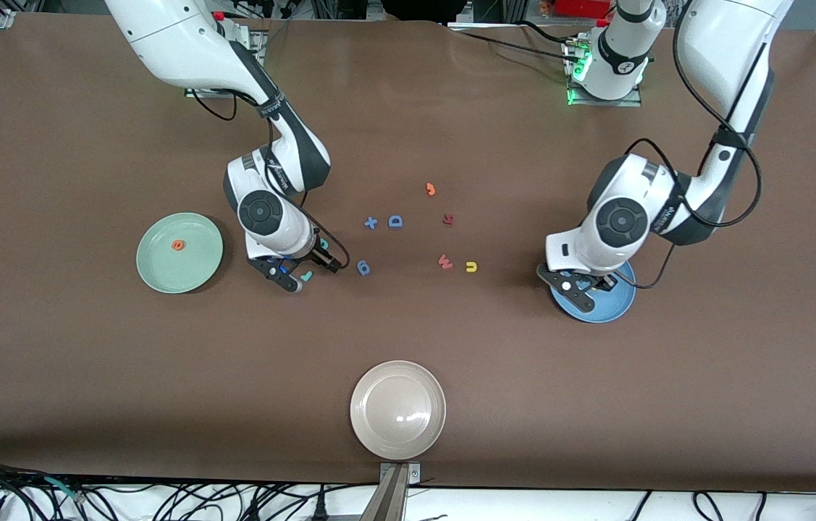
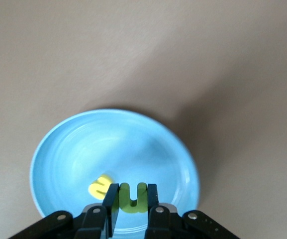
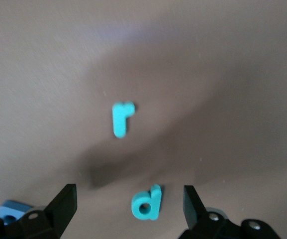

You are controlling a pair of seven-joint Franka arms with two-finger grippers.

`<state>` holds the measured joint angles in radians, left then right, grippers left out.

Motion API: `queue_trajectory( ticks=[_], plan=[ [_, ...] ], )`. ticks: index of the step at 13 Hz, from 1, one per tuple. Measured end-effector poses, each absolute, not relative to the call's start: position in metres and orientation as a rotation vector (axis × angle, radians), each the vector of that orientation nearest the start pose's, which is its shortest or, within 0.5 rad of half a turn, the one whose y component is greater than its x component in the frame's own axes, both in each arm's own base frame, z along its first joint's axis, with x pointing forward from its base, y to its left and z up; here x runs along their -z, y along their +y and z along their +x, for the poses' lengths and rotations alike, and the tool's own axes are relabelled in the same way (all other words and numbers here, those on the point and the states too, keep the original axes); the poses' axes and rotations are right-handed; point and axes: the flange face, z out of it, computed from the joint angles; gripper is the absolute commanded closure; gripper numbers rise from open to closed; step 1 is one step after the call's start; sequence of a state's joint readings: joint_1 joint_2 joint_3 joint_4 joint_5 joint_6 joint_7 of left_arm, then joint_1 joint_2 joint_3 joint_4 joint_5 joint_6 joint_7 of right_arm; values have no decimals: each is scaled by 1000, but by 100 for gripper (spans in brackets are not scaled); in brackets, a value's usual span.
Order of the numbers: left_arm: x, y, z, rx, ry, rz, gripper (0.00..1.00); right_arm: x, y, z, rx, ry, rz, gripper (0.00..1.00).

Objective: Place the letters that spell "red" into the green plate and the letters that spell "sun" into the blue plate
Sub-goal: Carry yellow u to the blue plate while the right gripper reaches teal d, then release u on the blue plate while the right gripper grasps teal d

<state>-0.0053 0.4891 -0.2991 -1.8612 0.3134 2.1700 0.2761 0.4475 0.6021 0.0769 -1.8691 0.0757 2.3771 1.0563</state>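
Left claw clamping olive-green "n" over glossy blue plate

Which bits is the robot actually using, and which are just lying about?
In use: green plate, orange e, teal r, teal d, blue plate, yellow s, green n, yellow u.
Lying about: beige plate, blue D, red W, orange J.

The left gripper and wrist cover much of the blue plate in the front view, hiding the letters there. At that plate's 9 o'clock, small maroon letter is unreadable.
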Motion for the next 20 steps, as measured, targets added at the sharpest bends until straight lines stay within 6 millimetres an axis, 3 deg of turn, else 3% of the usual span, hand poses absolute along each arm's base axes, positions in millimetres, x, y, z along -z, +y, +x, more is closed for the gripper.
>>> queue_trajectory(
  ticks=[3, 10, 11, 12, 13, 17, 20],
  plan=[
    [-243, -136, 607, -252, 1144, -2827, 74, -172, 319, 529, -215, 936, -2988, 8],
    [-226, -130, 609, -258, 1172, -2851, 73, -179, 316, 525, -208, 938, -2987, 12],
    [-224, -130, 612, -255, 1165, -2866, 66, -179, 316, 524, -207, 938, -2987, 12],
    [-222, -130, 614, -253, 1161, -2874, 26, -179, 315, 523, -202, 938, -2985, 12],
    [-221, -130, 616, -252, 1156, -2884, 0, -178, 315, 522, -199, 938, -2983, 12],
    [-220, -134, 615, -256, 1110, -2971, 0, -169, 311, 516, -174, 938, -2972, 12],
    [-225, -142, 617, -239, 1128, -2972, 0, -169, 310, 516, -169, 938, -2969, 23]
  ],
)
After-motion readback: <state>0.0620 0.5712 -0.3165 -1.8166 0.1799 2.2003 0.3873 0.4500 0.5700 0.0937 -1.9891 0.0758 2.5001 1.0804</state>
